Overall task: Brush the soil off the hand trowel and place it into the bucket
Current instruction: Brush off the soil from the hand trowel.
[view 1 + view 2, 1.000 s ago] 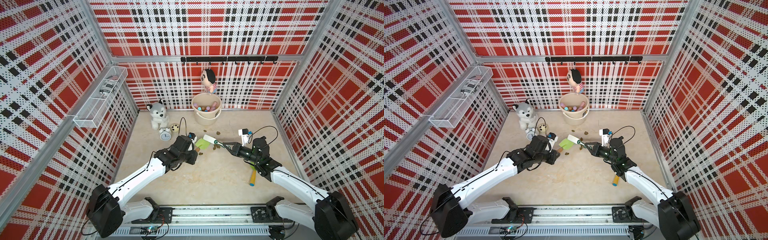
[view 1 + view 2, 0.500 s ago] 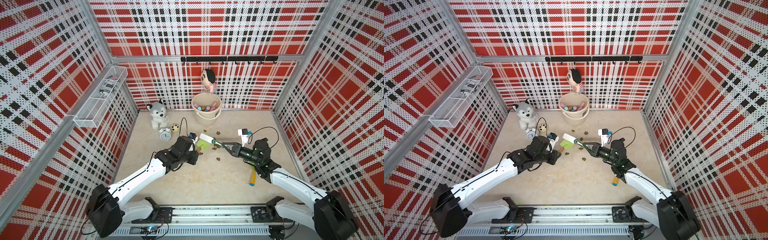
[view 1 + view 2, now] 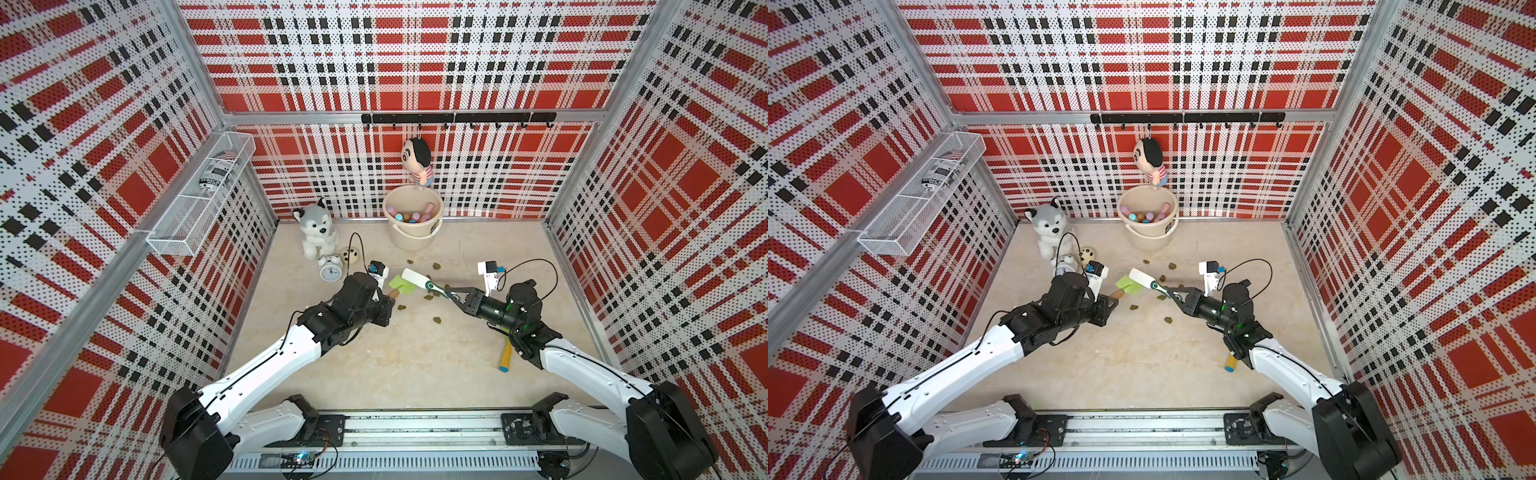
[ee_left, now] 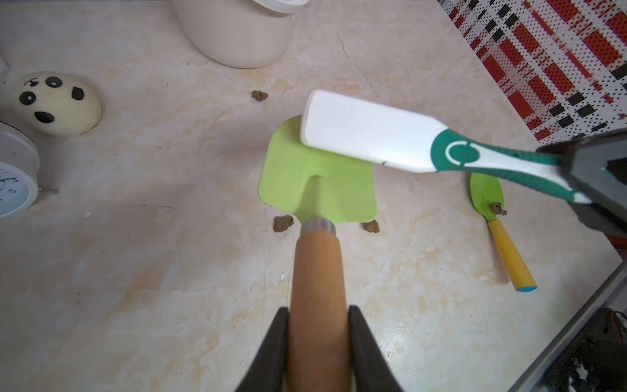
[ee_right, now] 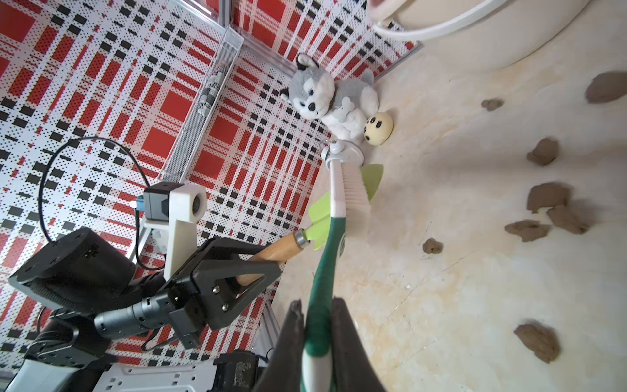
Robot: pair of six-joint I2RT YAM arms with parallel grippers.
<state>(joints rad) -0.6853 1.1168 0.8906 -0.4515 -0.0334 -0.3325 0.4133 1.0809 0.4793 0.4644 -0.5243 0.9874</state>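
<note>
Reaching inward from opposite sides, the left gripper (image 4: 319, 315) clenches the hand trowel (image 4: 317, 258) by its wooden handle, and the right gripper (image 5: 317, 310) clamps the brush (image 4: 369, 135), head over the blade. Loose soil (image 5: 546, 197) lies beside the brush; the bucket (image 3: 409, 240) stands well beyond both tips. The bristles (image 5: 356, 193) show only in the right wrist view; a crumb (image 4: 497, 208) on a second trowel (image 4: 486, 193), only in the left.

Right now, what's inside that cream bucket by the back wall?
The bucket holds several rod-like pieces with pink, blue and brown ends. Its wall hides their lower parts and the bottom.
</note>
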